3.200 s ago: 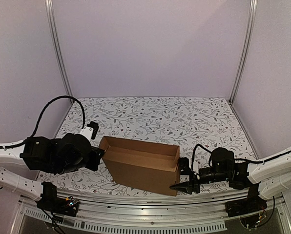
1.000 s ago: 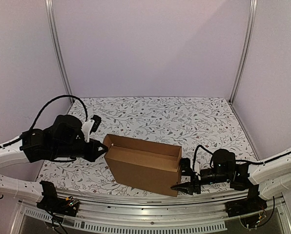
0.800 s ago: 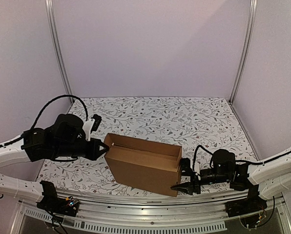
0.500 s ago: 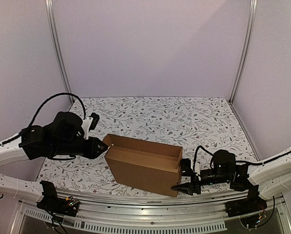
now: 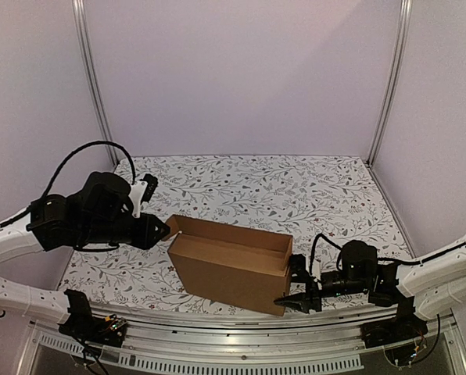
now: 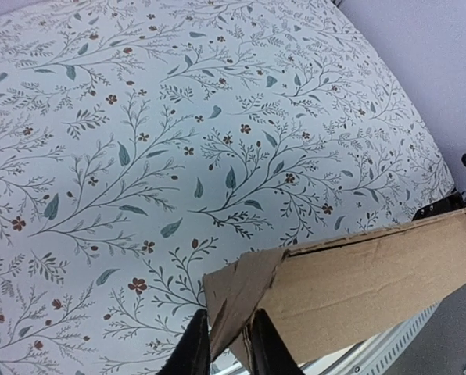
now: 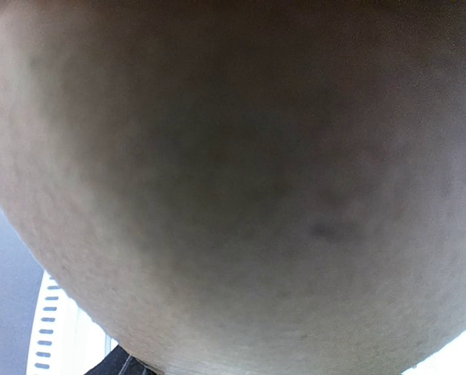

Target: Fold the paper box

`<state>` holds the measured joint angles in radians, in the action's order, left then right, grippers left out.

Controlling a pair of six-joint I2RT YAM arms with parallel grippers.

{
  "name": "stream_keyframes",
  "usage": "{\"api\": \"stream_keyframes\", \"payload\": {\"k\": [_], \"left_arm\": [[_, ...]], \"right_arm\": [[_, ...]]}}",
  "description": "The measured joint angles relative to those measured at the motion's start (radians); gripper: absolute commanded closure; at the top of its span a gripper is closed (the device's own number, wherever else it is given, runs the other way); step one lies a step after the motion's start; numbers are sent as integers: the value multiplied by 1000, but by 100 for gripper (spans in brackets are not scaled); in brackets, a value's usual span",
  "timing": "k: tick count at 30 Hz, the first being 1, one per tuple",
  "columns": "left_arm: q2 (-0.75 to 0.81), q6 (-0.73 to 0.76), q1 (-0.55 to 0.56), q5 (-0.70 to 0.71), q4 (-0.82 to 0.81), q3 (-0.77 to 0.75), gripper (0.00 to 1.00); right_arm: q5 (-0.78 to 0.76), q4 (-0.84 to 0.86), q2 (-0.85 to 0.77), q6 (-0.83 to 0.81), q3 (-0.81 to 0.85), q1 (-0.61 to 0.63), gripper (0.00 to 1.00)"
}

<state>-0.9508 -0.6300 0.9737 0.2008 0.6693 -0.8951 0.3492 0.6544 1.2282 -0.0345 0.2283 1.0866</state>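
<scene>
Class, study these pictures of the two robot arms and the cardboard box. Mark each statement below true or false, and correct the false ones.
1. The paper box is open at the top. True.
2. The left gripper has a flap at the box's left end between its fingers. True.
3. The right gripper hangs over the far end of the table, well clear of the box. False: it sits low at the box's right end, near the table's front edge.
4. The table has a plain white surface. False: it is covered in a pattern of leaves and small flowers.
</scene>
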Motion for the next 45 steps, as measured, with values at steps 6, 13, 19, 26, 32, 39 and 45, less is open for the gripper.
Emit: {"api": "stream_keyframes", "payload": {"k": [6,13,19,26,32,39,45], "left_arm": [[-11,5,0,-3,3,0,87],[-19,6,0,-17,-4,0,93],[-40,-6,0,-44,-31,-5,100],[-46,-61,16,-21,-40,-5,100],[-58,-80,40,23,-45,-5,100],[-63,-82,84,103,-43,-1,100],[-63,-82,108,157,-47,12,100]], "right_arm": [[0,0,0,0,0,0,68],[0,5,3,3,0,0,68],[-1,6,4,4,0,0,69],[-39,8,5,3,0,23,69],[-54,18,13,3,0,27,69],[-59,24,16,3,-2,28,69],[-60,26,17,4,-2,32,69]]}}
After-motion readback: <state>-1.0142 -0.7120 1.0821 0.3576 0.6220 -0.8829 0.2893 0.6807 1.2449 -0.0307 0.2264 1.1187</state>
